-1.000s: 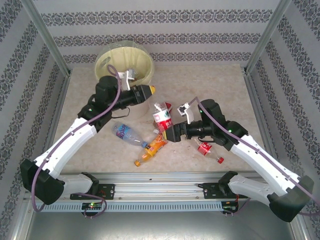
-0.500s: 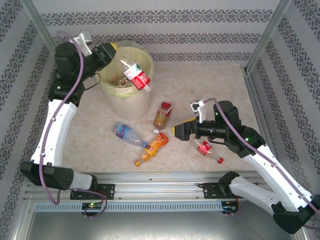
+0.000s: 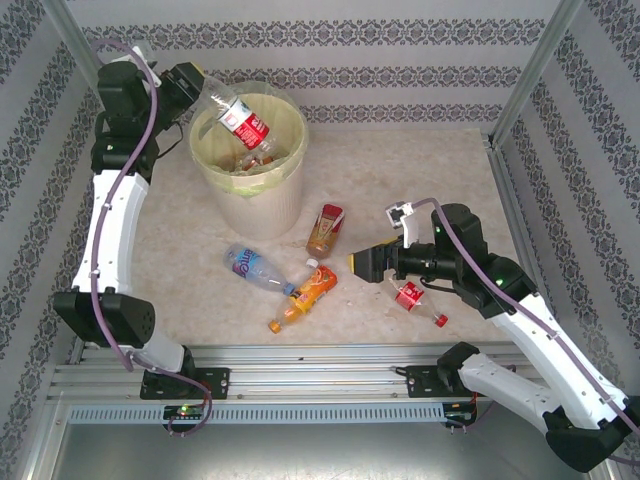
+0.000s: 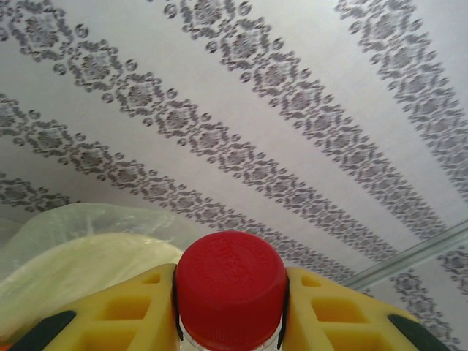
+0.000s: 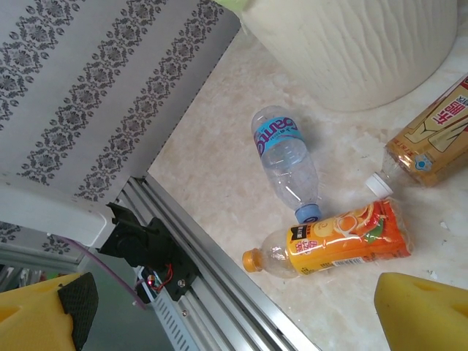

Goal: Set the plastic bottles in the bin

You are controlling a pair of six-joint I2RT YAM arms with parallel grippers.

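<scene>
My left gripper (image 3: 200,86) is shut on the red cap (image 4: 230,284) of a clear bottle with a red label (image 3: 241,122). The bottle hangs tilted over the mouth of the cream bin (image 3: 262,197), whose pale yellow bag (image 4: 69,252) lines it. Other bottles (image 3: 256,156) lie inside the bin. My right gripper (image 3: 362,264) hovers open over the table with nothing between its yellow fingers (image 5: 420,311). On the table lie a blue-label clear bottle (image 3: 253,267) (image 5: 284,156), an orange bottle (image 3: 304,295) (image 5: 338,241), a tan bottle (image 3: 325,230) (image 5: 433,139) and a red-label bottle (image 3: 417,302).
Patterned walls and metal posts (image 3: 525,70) enclose the table on three sides. The aluminium rail (image 3: 320,378) (image 5: 219,270) runs along the near edge, close to the orange bottle. The bin's wall (image 5: 365,51) stands just beyond the loose bottles.
My left arm has swung up and to the back left, carrying the red-label bottle over the bin. My right gripper has drawn back slightly to the right, still open.
</scene>
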